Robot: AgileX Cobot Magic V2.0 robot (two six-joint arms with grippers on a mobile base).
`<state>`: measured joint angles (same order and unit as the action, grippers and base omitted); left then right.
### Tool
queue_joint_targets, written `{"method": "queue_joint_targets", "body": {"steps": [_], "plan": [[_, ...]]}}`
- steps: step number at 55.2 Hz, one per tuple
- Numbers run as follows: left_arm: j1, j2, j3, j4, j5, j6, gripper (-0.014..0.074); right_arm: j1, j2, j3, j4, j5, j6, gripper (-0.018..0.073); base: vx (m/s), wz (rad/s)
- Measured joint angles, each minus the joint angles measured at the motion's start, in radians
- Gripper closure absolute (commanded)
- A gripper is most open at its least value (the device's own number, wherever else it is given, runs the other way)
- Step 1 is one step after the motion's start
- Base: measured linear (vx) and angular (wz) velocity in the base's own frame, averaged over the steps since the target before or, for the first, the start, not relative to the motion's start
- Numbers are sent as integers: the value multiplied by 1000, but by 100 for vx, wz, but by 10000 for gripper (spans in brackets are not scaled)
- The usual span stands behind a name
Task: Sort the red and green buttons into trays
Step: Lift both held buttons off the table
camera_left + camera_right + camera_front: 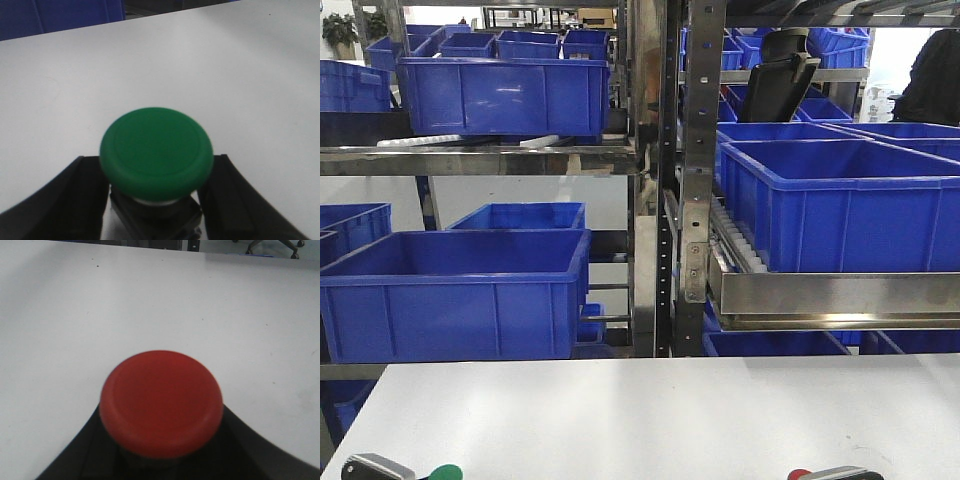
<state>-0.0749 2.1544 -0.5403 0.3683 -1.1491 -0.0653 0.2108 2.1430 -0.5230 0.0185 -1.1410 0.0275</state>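
Note:
The green button (156,155) fills the left wrist view, and my left gripper (157,212) is shut on its black body, with a black finger (65,200) on each side. It rests on the white table (225,75). In the right wrist view my right gripper (161,462) is shut on the red button (161,402), whose cap hides most of the body. In the front view the green cap (446,472) and the red cap (800,474) just peek in at the bottom edge. The trays are out of view.
Behind the white table (650,410) stand metal shelf racks with deep blue crates: one low on the left (455,295), one high on the left (505,95), one on the right (840,205). A steel upright (695,180) stands between them.

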Motion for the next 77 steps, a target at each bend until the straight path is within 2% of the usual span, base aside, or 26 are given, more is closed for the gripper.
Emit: {"method": "queue_joint_targets", "body": {"steps": [3, 11, 18, 25, 32, 35, 44, 50, 56, 63, 77], "plan": [[0, 2, -3, 4, -3, 0, 330, 0, 0, 0, 0, 0, 0, 572, 0, 0], [0, 4, -8, 2, -7, 0, 603, 0, 0, 0, 0, 0, 0, 572, 0, 0], [0, 3, -7, 0, -7, -12, 603, 0, 0, 0, 0, 0, -1, 571, 0, 0], [0, -38, 16, 0, 17, -65, 601, 0, 0, 0, 0, 0, -1, 571, 0, 0], [0, -147, 26, 3, 53, -94, 598, 0, -13, 0, -2, 15, 2, 569, 0, 0], [0, -219, 27, 3, 113, -101, 598, 0, -44, 0, -4, 58, 10, 569, 0, 0], [0, -436, 29, 6, 317, -141, 596, 0, -216, 2, -4, 245, 28, 569, 0, 0], [0, -592, 33, 7, 496, -203, 596, 0, -379, 2, -4, 380, 35, 569, 0, 0], [0, -735, 33, 7, 644, -225, 596, 0, -587, 6, -4, 534, 38, 569, 0, 0], [0, -892, 38, 12, 749, -232, 596, 0, -807, 11, -7, 701, 39, 569, 0, 0], [0, -1233, 55, 15, 966, -289, 596, 0, -1206, 17, -54, 1141, 41, 569, 0, 0]]}}
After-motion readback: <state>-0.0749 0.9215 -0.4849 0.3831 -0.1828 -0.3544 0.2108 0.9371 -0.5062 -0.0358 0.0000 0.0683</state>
